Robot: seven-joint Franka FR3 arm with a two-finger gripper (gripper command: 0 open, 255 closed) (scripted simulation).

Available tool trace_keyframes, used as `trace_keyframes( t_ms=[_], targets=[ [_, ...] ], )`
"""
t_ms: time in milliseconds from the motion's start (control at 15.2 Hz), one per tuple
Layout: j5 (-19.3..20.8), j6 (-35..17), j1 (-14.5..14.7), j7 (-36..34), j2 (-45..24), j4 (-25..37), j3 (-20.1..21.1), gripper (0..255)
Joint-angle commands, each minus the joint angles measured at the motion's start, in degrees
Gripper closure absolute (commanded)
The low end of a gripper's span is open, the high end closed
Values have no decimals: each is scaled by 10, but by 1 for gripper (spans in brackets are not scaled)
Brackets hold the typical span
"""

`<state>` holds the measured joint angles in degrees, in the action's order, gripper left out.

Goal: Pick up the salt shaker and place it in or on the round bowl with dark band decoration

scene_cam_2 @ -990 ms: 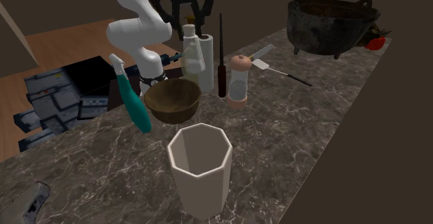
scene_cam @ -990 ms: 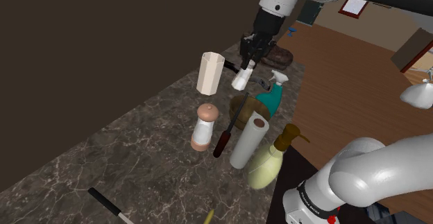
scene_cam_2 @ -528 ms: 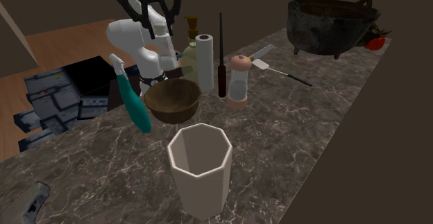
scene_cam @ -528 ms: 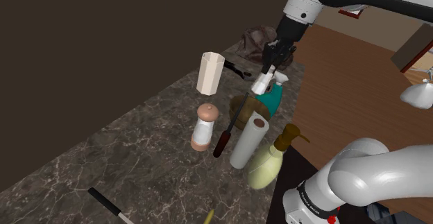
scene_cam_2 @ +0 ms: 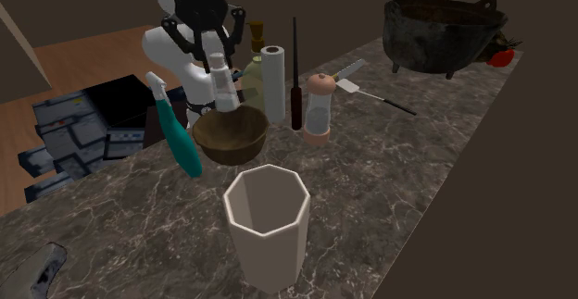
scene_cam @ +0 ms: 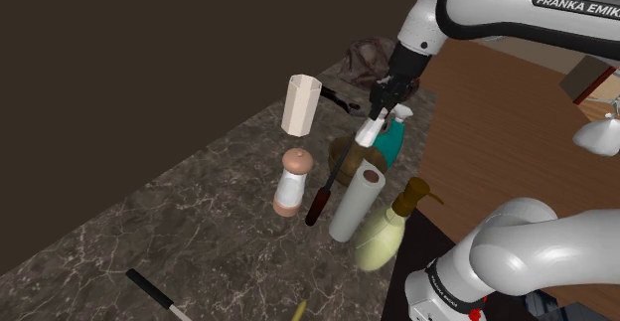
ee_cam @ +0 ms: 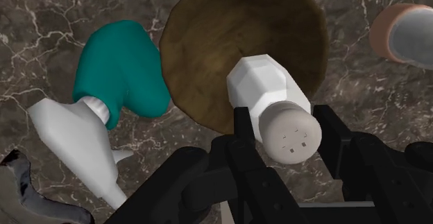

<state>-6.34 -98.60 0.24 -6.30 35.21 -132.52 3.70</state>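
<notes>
My black gripper (scene_cam: 382, 102) is shut on the white salt shaker (scene_cam: 370, 130), which hangs tilted just above the brown round bowl (scene_cam: 343, 162). In the second exterior view the shaker (scene_cam_2: 223, 86) is right over the bowl (scene_cam_2: 230, 132), under the gripper (scene_cam_2: 211, 55). The wrist view has the shaker (ee_cam: 272, 98) clasped between both fingers (ee_cam: 244, 129), its holed cap toward the camera and its body over the bowl's (ee_cam: 208, 42) inside, near the rim.
A teal spray bottle (scene_cam: 389, 140) lies right beside the bowl. Near it stand a pepper mill (scene_cam: 290, 182), a paper towel roll (scene_cam: 358, 203), a soap bottle (scene_cam: 387, 232) and a white cup (scene_cam: 301, 104). A black pot (scene_cam_2: 445, 29) sits at the counter's far end.
The gripper carried the shaker toward the shoulder view's right, then came down and back a little, bringing it low over the bowl.
</notes>
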Motion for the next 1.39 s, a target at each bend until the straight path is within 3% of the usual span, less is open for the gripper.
trace_keyframes(
  t_ms=[0, 528, 1122, 1188, 1320],
  targets=[
    [-1, -17, 1, 0, 2, -18, 1, 255],
    [-4, -78, 2, 5, 2, -79, 4, 255],
    [-5, -81, 2, 5, 1, -82, 4, 255],
    [-5, -81, 2, 5, 1, -82, 4, 0],
    [-5, -81, 2, 5, 1, -82, 4, 0]
  ],
)
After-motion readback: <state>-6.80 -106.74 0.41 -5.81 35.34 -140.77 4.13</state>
